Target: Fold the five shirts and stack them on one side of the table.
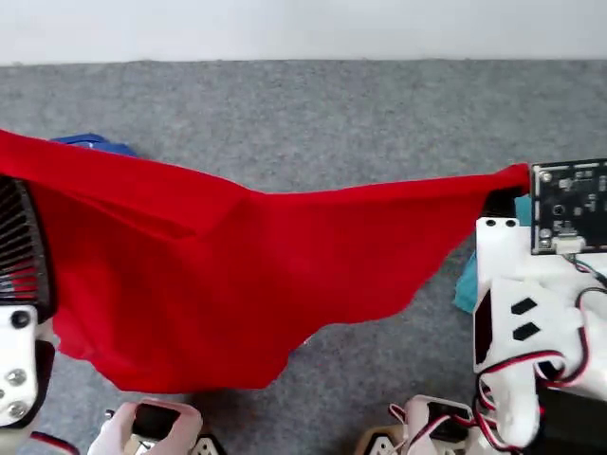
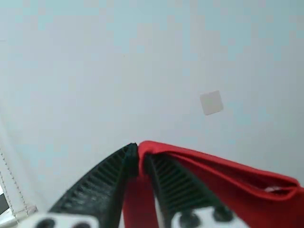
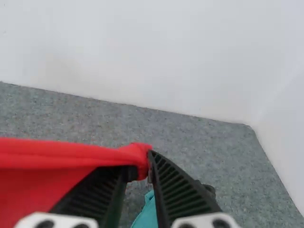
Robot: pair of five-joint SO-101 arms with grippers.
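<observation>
Firmly clamped, left fingers (image 2: 102,180), right fingers (image 3: 175,190) — red shirt (image 1: 237,275) corners

The red shirt (image 1: 218,275) covers nearly all of a blue shirt (image 1: 95,144), just a sliver pokes out. A teal shirt (image 1: 467,280) sits mostly tucked behind the right arm (image 1: 531,313), and the red one runs off the high view's edge.

The left claw (image 2: 138,154) pinches a red shirt (image 2: 223,187) edge before a pale wall (image 2: 118,71).
</observation>
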